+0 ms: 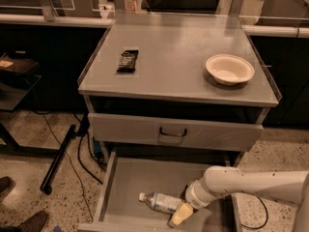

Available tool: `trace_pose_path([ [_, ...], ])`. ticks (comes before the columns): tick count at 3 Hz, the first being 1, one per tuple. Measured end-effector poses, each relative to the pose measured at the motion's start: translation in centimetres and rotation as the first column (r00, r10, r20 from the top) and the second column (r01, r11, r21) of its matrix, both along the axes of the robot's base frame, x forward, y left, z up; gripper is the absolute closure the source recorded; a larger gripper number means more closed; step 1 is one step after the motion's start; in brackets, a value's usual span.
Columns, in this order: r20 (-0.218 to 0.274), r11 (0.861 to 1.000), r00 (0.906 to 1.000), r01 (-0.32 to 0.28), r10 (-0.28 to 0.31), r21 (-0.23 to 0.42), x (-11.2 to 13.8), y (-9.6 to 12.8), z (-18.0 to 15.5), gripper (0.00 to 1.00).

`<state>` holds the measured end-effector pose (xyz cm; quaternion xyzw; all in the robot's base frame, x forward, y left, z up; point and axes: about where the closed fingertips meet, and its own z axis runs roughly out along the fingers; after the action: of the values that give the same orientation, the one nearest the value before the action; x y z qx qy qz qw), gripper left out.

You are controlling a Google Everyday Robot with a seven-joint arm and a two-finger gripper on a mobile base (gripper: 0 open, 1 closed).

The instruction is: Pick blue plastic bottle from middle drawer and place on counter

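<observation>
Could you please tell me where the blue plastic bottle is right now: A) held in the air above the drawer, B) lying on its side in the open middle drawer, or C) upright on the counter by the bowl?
B: the blue plastic bottle lies on its side on the middle drawer floor, with the gripper down at its base end.
</observation>
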<state>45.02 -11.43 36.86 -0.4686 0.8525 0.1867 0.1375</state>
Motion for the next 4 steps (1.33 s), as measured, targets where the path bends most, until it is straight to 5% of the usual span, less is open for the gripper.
trace_pose_path([
  [1, -0.008, 1.0, 0.9999, -0.013, 0.013, -0.021, -0.01, 0.15, -1.08, 0.0],
  [4, -0.008, 1.0, 0.9999, -0.013, 0.013, -0.021, -0.02, 0.15, -1.1, 0.73],
])
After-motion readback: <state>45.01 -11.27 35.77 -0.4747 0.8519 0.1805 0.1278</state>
